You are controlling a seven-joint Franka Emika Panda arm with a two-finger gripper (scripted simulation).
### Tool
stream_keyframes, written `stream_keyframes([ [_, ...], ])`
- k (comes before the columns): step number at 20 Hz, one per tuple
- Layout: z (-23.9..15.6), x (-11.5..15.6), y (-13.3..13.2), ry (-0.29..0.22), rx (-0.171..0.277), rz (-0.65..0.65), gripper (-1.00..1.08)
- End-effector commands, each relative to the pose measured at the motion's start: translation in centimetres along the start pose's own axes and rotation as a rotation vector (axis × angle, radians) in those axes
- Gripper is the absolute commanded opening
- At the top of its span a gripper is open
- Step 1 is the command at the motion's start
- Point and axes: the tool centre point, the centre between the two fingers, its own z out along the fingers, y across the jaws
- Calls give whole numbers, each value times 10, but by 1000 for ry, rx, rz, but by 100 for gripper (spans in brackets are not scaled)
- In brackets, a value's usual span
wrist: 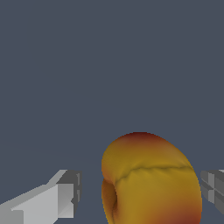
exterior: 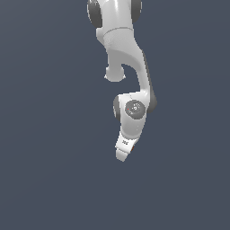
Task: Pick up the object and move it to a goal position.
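In the wrist view the object (wrist: 151, 175), a roundish yellow-orange lump with red patches and a crease across it, sits between my two fingers. My gripper (wrist: 141, 189) is open around it. One grey finger (wrist: 65, 194) stands a small gap away from the object. The other finger (wrist: 213, 186) is right at the object's side, and I cannot tell whether it touches. In the exterior view the white arm reaches down and the gripper (exterior: 122, 156) points down at the floor. The hand hides the object there.
A plain dark grey floor (exterior: 45, 179) lies all around the arm. Nothing else shows in either view.
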Motion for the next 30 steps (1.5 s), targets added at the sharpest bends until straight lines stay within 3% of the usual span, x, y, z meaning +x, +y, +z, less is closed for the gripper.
stream_keyframes([
  [1, 2, 1, 1, 1, -2, 0, 100],
  [2, 2, 1, 1, 1, -2, 0, 100],
  [3, 2, 1, 1, 1, -2, 0, -100],
  [19, -2, 7, -8, 1, -2, 0, -100],
  [24, -13, 25, -34, 0, -2, 0, -100],
  [30, -35, 60, -83, 0, -2, 0, -100],
])
